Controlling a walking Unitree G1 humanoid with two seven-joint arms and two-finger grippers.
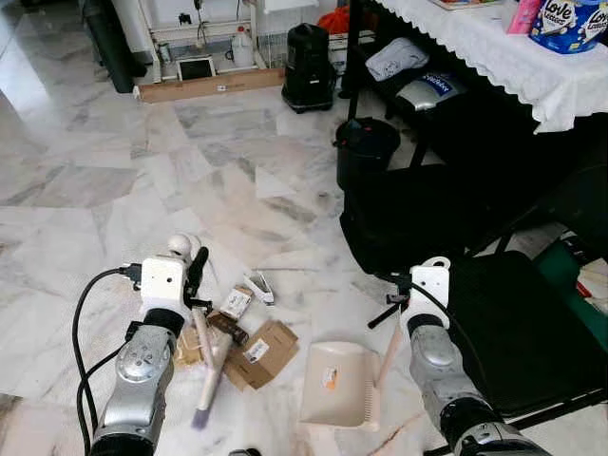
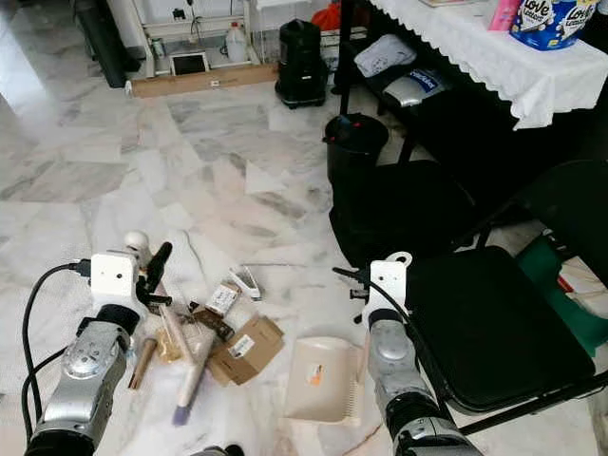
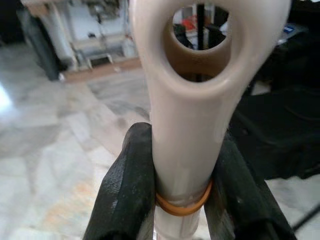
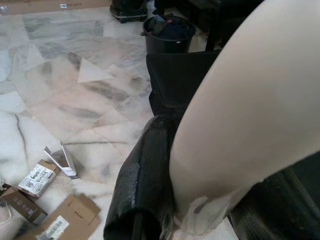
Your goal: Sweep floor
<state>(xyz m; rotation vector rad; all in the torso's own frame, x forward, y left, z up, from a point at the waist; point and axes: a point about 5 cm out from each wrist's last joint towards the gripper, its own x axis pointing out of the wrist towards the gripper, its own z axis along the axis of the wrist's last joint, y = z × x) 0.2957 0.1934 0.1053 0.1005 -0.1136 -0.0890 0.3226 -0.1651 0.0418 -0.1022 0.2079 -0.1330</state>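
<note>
I've got the left gripper [image 3: 182, 165] clenched on the brush handle [image 3: 185, 115], fingers [image 3: 125, 185] squeezing either side just above an orange band. Brush [image 1: 211, 366] runs down toward 6 o'clock, bristle end low on the marble floor [image 1: 85, 180]. Right gripper [image 4: 195, 200] is clamped on the dustpan handle [image 4: 250, 115]; dustpan [image 1: 334, 383] sits flat at about 5 o'clock from the litter, mouth facing it. Litter: flattened cardboard box [image 1: 264, 351], small carton [image 1: 236, 301], a white wrapper [image 1: 258, 285], all bunched near the brush, just left of the pan. To do this well I'd keep the pan lip pressed to the floor, drag the brush from 9 toward 3 in short strokes, cardboard first since it may snag. Black bin [image 1: 365, 147] waits at 12 o'clock, well apart.
</note>
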